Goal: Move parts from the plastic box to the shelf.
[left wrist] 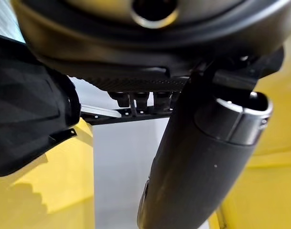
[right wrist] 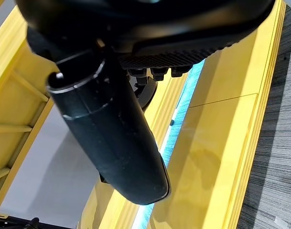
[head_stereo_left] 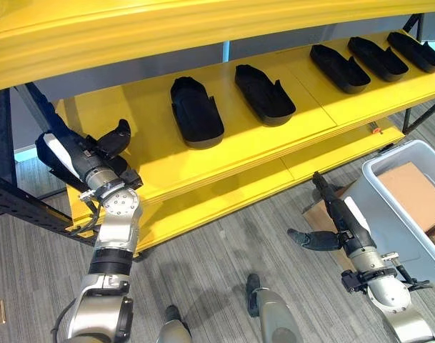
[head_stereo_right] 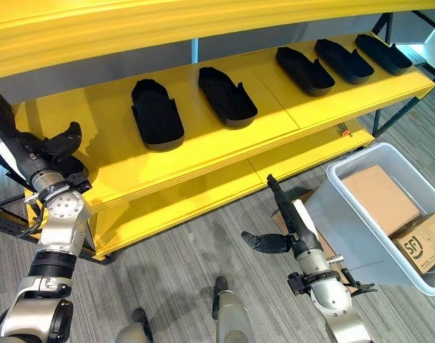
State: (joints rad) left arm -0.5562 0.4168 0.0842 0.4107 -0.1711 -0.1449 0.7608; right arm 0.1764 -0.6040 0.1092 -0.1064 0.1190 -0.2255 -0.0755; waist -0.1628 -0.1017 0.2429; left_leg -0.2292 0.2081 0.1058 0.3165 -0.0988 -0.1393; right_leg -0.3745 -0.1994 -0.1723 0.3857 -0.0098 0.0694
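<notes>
- Five black parts (head_stereo_left: 196,112) lie in a row on the yellow shelf (head_stereo_left: 131,153).
- The box (head_stereo_right: 388,214), near right on the floor, shows only cartons (head_stereo_right: 378,196), so little seems left.
- Left hand (head_stereo_left: 96,153), at the shelf's left end, is open beside a black part; right hand (head_stereo_left: 331,221), fingers straight, is empty beside the box.

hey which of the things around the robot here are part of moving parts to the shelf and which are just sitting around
Part of the job:
- black parts, five in a row on the yellow shelf
- grey plastic box at the robot's right
- left hand, by the shelf's left end
- right hand, open beside the box

Just there:
- cardboard boxes inside the plastic box
- small orange thing at the shelf's edge
</notes>
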